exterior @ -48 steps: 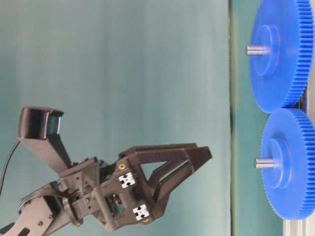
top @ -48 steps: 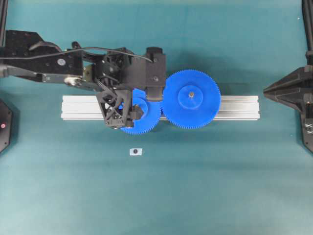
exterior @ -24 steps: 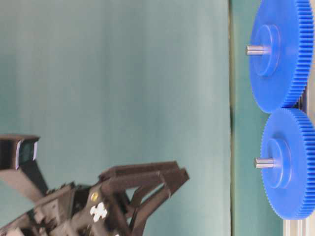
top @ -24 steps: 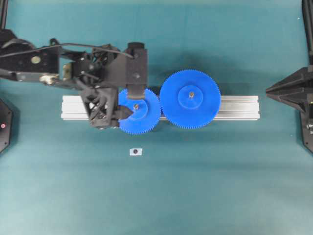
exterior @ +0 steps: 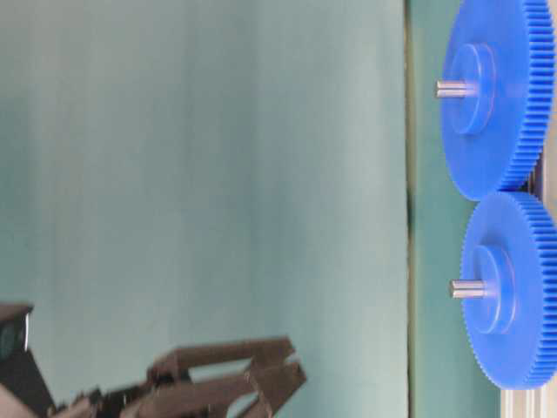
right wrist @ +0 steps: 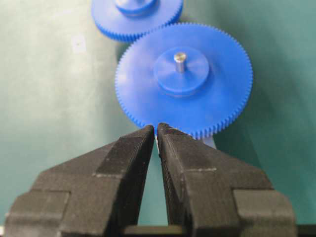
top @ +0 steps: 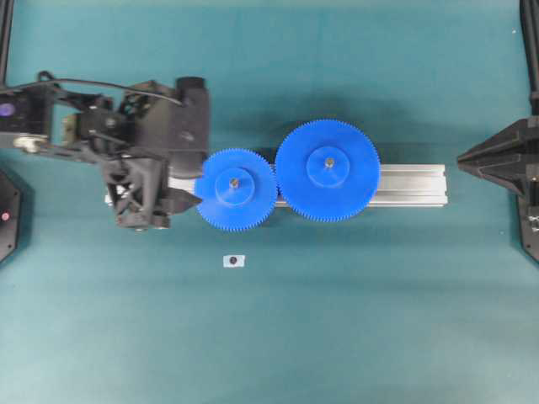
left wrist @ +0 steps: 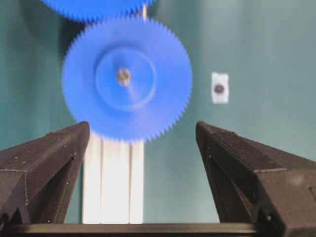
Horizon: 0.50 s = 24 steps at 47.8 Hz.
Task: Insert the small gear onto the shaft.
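1. Small gear [top: 236, 189] sits flat on the aluminium rail [top: 413, 185], w/ the shaft [top: 233, 182] poking up thru its hub centre. In the table-level view the pin tip [exterior: 466, 289] stands out past the raised hub.
2. Its teeth mesh w/ the wider blue gear [top: 328, 170] just to the right in the overhead view; that one has its own pin tip [top: 329, 163] at centre.
3. Left gripper [top: 200, 188] is off to the left of the small gear, fingertips near its rim; can't tell from overhead whether one tip touches the teeth. Jaws spread wide, holding nothing.
4. Left wrist view: both black fingers [left wrist: 47, 163] frame the shot w/ a big gap between; small gear [left wrist: 127, 79] is beyond the tips, apart from them, w/ rail [left wrist: 113, 182] running under it.
5. Table-level view: left gripper [exterior: 278, 366] low in frame, blurred, well apart from both gears.
6. Right gripper [right wrist: 156, 129] is pressed together, tips meeting, nothing pinched. It points at the wider blue gear [right wrist: 183, 81] from a short way off.
7. Small white tag w/ dark dot [top: 233, 261] lies on the teal table [top: 337, 337], near the small gear, not touching.
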Tool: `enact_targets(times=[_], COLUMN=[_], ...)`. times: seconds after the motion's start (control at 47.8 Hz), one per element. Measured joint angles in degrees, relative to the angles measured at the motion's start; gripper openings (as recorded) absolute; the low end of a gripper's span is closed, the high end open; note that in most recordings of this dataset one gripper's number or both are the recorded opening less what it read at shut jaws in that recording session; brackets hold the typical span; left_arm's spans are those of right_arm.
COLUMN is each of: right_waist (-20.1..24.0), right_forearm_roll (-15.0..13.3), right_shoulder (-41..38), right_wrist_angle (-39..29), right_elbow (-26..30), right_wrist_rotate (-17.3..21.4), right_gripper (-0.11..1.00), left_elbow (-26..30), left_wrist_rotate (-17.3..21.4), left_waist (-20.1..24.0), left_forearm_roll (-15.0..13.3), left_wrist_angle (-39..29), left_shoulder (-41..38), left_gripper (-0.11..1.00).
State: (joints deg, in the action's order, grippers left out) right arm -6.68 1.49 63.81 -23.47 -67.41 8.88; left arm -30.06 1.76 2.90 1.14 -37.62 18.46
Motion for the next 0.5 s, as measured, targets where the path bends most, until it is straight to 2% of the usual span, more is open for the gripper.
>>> enact_targets(times=[0.105,0.251,0.502], right_waist=[0.0,0.0,0.0], right_forearm_roll=[0.0,0.0,0.0], right_shoulder=[0.0,0.1,0.6], right_wrist_angle=[0.2,0.4,1.7], right_elbow=[-0.3,-0.7,-1.8], right_wrist_rotate=[0.0,0.0,0.0], right_gripper=[0.27,0.27,0.27], left_elbow=[-2.0,-4.5,-11.3], left_wrist_rotate=[-1.8,-1.8,-1.9], left_waist=[0.0,0.0,0.0], left_forearm_roll=[0.0,0.0,-0.1], left_wrist_angle=[0.4,2.6,11.3], left_shoulder=[2.0,5.0,12.7], left_gripper=[0.86,0.86,0.86])
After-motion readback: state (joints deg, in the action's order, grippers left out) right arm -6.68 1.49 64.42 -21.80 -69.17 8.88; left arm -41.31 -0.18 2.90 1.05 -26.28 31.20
